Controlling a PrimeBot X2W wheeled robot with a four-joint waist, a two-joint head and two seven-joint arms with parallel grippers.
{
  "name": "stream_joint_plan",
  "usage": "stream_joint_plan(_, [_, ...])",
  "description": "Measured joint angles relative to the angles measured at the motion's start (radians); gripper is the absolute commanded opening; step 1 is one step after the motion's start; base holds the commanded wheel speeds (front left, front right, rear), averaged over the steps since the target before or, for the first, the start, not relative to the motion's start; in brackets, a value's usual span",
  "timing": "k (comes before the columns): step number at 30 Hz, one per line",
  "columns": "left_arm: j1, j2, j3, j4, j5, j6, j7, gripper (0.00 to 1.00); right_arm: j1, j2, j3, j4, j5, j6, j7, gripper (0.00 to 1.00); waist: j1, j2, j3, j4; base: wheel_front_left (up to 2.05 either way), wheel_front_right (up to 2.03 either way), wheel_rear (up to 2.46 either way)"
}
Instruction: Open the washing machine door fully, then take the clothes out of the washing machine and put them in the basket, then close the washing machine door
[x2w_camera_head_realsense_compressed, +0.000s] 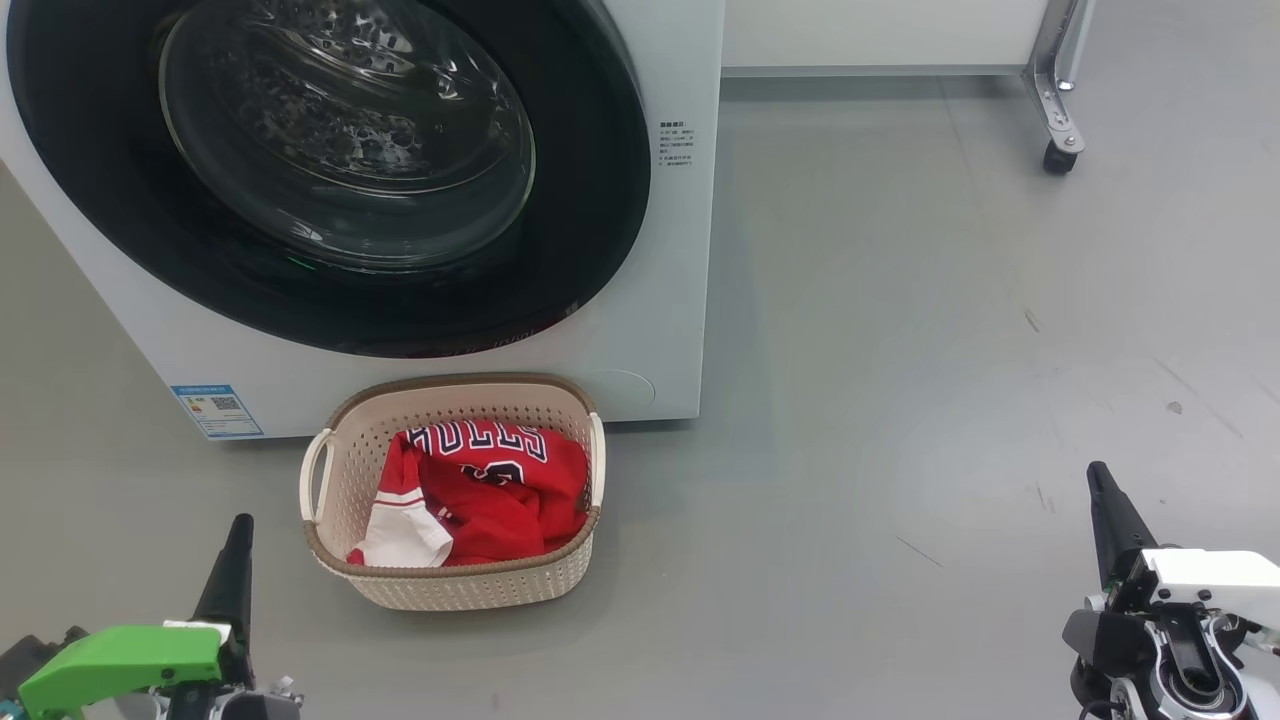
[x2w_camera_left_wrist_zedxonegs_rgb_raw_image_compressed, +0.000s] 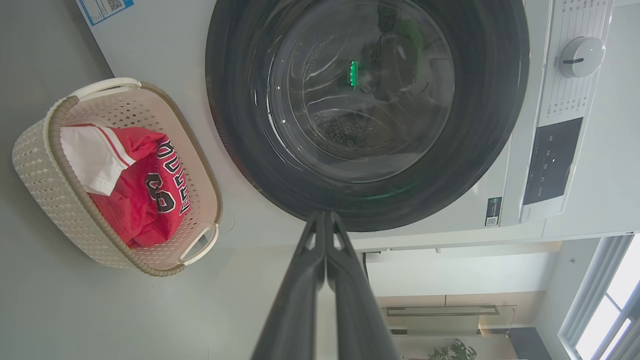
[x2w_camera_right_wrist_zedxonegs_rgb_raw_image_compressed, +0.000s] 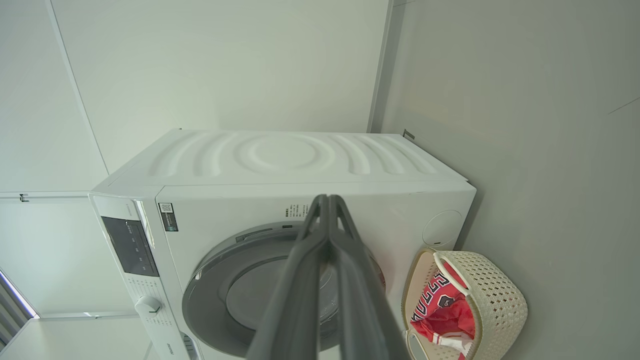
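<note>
Clothes (x2w_camera_head_realsense_compressed: 500, 490) filling basket (x2w_camera_head_realsense_compressed: 460, 592), left hand (x2w_camera_head_realsense_compressed: 240, 522), right hand (x2w_camera_head_realsense_compressed: 1096, 470) both closed tight, holding nothing

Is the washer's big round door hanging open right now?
No, the washing machine door sits shut, flush against the front of the white washing machine.

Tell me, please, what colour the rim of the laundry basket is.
The basket has a brown, woven-look rim; the head view shows it best.

Laundry corner of a bare test room: white washing machine (x2w_camera_head_realsense_compressed: 680, 250), laundry basket (x2w_camera_head_realsense_compressed: 450, 590), grey floor (x2w_camera_head_realsense_compressed: 900, 300), wheeled stand (x2w_camera_head_realsense_compressed: 1052, 95).
</note>
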Motion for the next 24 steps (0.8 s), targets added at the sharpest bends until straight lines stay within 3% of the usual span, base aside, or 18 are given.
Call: stream_joint_plan(24, [-0.001, 0.000, 0.002, 0.000, 0.000, 0.000, 0.000, 0.00, 0.000, 0.000, -0.002, 0.004, 0.000, 0.005, 0.003, 0.00, 0.0000, 0.0000, 0.000, 0.000, 0.00, 0.00, 0.00])
